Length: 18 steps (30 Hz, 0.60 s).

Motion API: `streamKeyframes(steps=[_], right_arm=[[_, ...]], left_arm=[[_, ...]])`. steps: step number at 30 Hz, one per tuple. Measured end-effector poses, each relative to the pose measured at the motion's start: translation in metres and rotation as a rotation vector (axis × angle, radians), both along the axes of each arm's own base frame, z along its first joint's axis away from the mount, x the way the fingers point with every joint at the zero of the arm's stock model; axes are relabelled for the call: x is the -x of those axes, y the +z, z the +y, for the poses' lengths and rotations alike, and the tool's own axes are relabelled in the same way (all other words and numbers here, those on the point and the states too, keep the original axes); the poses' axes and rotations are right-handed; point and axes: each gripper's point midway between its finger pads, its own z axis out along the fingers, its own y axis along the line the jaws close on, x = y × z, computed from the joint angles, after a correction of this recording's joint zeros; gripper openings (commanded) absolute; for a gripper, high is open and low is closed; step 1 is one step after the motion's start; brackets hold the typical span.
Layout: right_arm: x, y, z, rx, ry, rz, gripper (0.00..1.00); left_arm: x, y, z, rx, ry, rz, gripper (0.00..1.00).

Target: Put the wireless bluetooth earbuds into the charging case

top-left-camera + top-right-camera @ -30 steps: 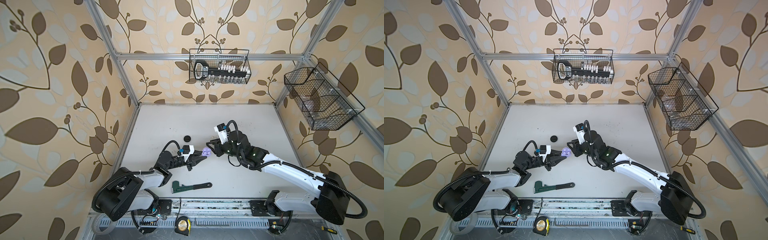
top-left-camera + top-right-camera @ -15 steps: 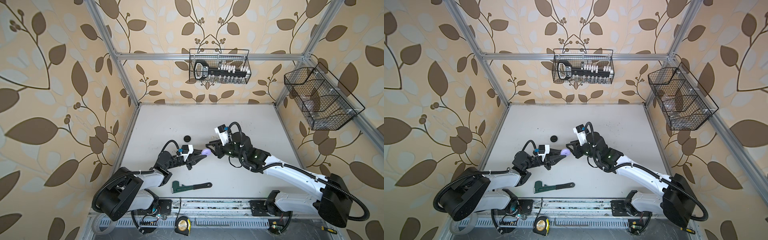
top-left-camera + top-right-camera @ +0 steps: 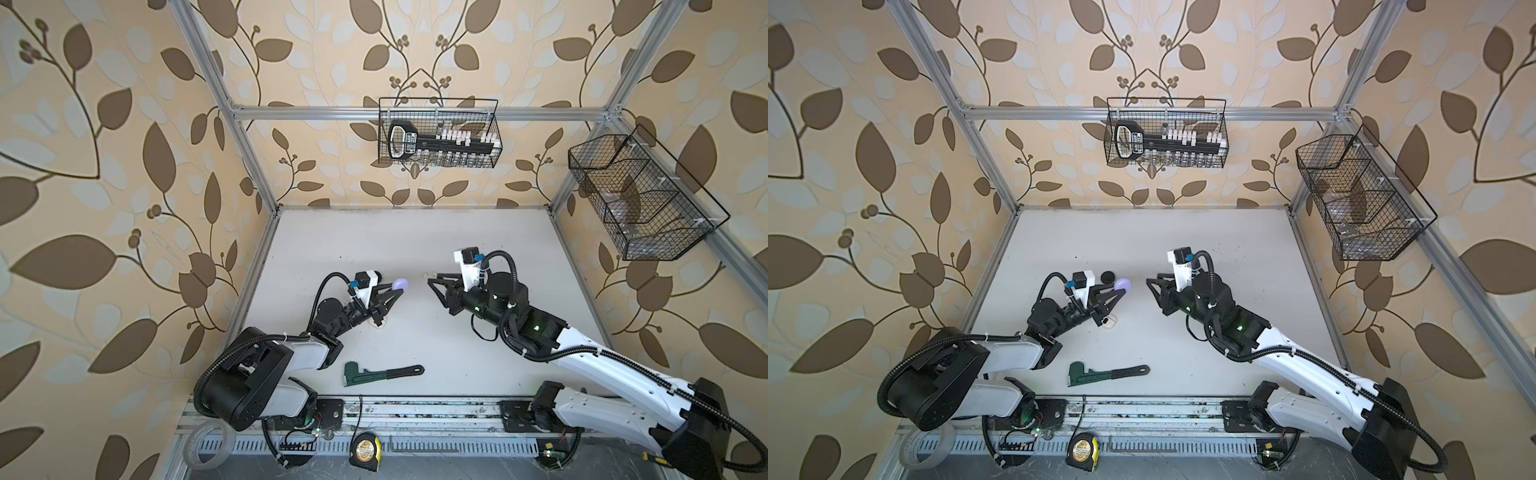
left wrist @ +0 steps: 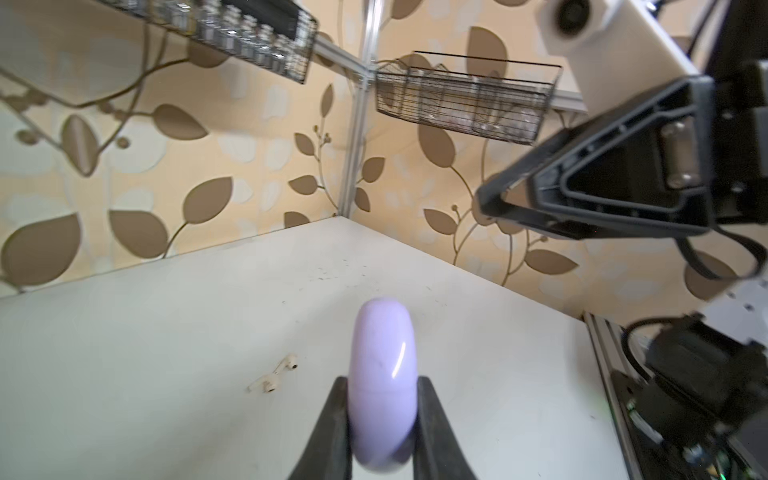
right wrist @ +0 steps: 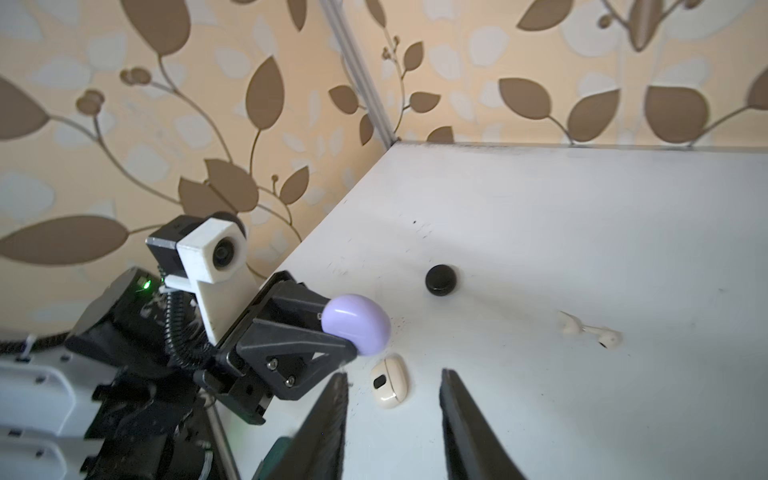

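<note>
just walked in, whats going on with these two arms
The left gripper is clamped on a lilac charging case, holding it above the table; its lid looks shut. The right gripper faces it with jaws apart and empty, clear of the case. Two white earbuds lie loose on the table, with a white case and a black case nearby. No earbud is being held.

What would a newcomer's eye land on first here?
The lilac case, clamped edge-on in the left gripper and held above the middle of the white table. Facing it, the right gripper stands open and empty. On the table below lie a cream case, a round black case and a pair of white earbuds, all against loud leaf-print walls.
</note>
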Motion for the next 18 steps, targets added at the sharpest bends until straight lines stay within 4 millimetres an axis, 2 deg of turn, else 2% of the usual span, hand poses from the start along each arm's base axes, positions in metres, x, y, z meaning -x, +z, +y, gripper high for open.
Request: streamKeyframes(steps=[4, 8, 11, 15, 18], right_arm=[[-0.005, -0.004, -0.024, 0.009, -0.101, -0.004, 0.45], [-0.008, -0.007, -0.029, 0.022, -0.135, 0.003, 0.48], [-0.012, -0.018, -0.027, 0.052, -0.143, 0.028, 0.5], [-0.019, -0.038, -0.02, 0.112, -0.141, 0.083, 0.55], [-0.024, -0.049, -0.013, 0.148, -0.13, 0.113, 0.59]], left_arm=[[-0.03, -0.017, 0.029, 0.07, 0.173, 0.183, 0.0], [-0.067, -0.041, 0.07, 0.151, 0.4, 0.427, 0.0], [-0.084, -0.049, 0.094, 0.164, 0.546, 0.557, 0.0], [-0.09, -0.054, 0.11, 0.168, 0.659, 0.654, 0.0], [-0.088, -0.075, 0.119, 0.145, 0.702, 0.74, 0.0]])
